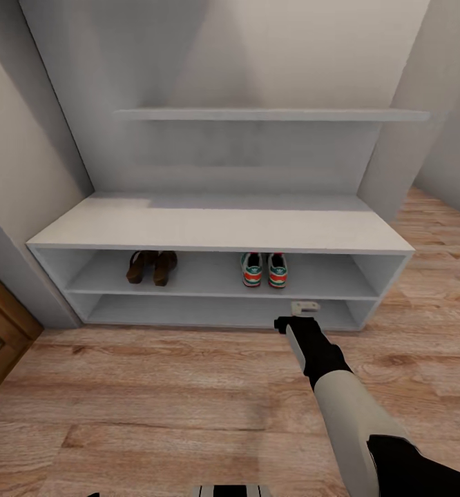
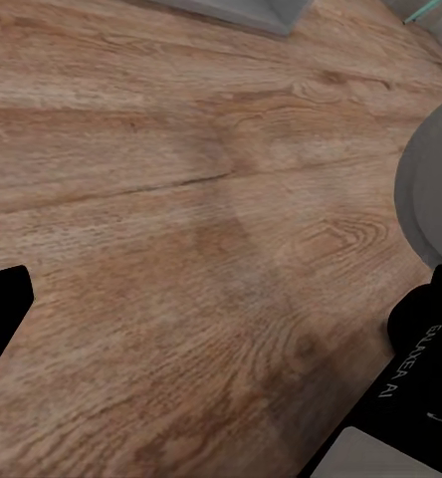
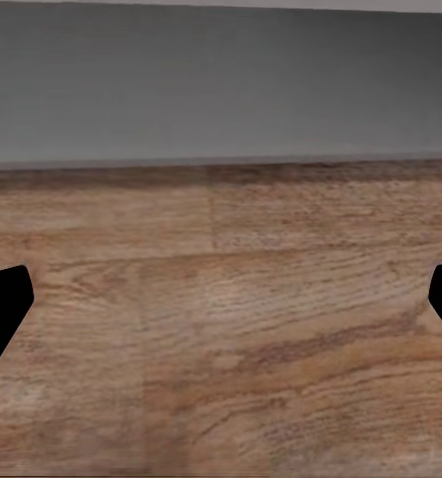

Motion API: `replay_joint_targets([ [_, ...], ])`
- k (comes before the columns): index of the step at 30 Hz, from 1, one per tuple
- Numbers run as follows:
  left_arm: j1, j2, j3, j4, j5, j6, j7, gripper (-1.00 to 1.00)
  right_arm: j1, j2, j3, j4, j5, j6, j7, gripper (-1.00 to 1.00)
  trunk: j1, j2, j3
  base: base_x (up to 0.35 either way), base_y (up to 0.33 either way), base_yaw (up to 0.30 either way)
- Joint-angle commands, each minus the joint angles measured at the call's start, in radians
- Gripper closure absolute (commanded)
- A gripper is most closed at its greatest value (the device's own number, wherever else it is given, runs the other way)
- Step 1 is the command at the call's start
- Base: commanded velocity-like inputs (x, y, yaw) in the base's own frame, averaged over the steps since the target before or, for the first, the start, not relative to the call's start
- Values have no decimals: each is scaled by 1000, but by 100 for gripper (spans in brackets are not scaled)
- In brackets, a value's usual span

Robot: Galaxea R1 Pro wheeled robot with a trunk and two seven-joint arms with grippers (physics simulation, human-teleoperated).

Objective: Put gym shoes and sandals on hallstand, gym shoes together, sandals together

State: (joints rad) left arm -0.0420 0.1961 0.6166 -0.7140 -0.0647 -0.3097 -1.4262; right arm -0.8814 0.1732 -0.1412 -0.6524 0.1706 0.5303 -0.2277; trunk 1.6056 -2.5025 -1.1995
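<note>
Wood-plank floor (image 1: 154, 414) in a corridor, grey walls, the rack (image 1: 216, 231) ahead against the wall. Nearest us, our right arm reached forward over the floor, with the right gripper (image 1: 304, 308) in front of the rack's lower tier, near its right end. Its wrist camera showed both fingertips at the frame edges, spread wide, nothing between them, just planks and a grey rack face beyond. The left gripper (image 2: 221, 329) was also spread wide and empty over bare floor in its own wrist view.

Further back, on the upper tier: sandals (image 1: 151, 267) left of centre, touching each other; gym shoes (image 1: 264, 269) right of centre, side by side, heels toward us. The pairs sat well apart, and none of the four was on the floor.

We judged placement done. The remaining step is pulling the right arm back: retreat straight, keep it low and clear of the tier edge, and don't nudge the gym shoes above it.

The head view gave us the layout and both pairs. The wrist views gave us finger spread, which the head view left too small to judge.
</note>
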Motion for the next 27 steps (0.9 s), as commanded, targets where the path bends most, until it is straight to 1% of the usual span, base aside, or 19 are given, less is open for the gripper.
replay_joint_targets([
  [1,-1,-1,5,-1,-7,-7,-3,-100,0,1,-5,0,10,6,4,-100,0,0,-1,0,0,0],
  [5,-1,0,5,-1,-7,-6,-3,-100,1,1,-5,26,10,4,6,-100,-2,1,15,0,0,0],
  [9,-1,1,5,0,-8,-5,-1,-100,4,1,-5,98,10,-15,8,-100,-4,2,30,0,0,0],
  [10,-1,1,5,0,-9,-5,-1,-100,9,1,-5,138,10,-53,8,-100,-4,2,34,0,0,0],
  [11,-1,2,5,1,-9,-5,-1,-100,11,1,-5,152,10,-70,8,-100,-5,2,38,0,0,0],
  [12,-1,2,5,1,-9,-5,-1,-100,15,1,-5,185,10,-111,9,-100,-5,2,42,0,0,0],
  [13,-1,2,5,1,-9,-5,-1,-100,17,1,-5,204,10,-134,9,-100,-6,2,46,0,0,0],
  [14,-1,2,5,1,-9,-4,0,-100,21,1,-5,249,10,-183,9,-100,-9,9,49,0,0,0],
  [15,-1,2,5,1,-9,-4,0,-100,23,1,-5,274,10,-209,9,-100,-13,16,52,0,0,0],
  [16,-1,2,5,1,-9,-3,1,-100,26,1,-5,325,11,-262,10,-100,-17,23,55,0,0,0],
  [19,-1,2,5,1,-10,-2,4,-100,30,1,-5,404,12,-345,10,-100,-29,44,64,0,0,0],
  [21,-1,2,5,1,-10,-1,7,-100,32,1,-4,502,14,-452,10,-100,-36,58,71,0,0,0],
  [22,-1,3,6,1,-11,0,10,-100,38,1,-3,595,18,-559,10,-100,-40,65,74,0,0,0],
  [23,-1,4,6,1,-12,1,14,-100,101,1,-1,623,20,-629,10,-100,-44,72,77,0,0,0],
  [27,-1,5,7,2,-13,1,15,-100,115,1,0,625,21,-676,10,-100,-59,100,89,0,0,0],
])
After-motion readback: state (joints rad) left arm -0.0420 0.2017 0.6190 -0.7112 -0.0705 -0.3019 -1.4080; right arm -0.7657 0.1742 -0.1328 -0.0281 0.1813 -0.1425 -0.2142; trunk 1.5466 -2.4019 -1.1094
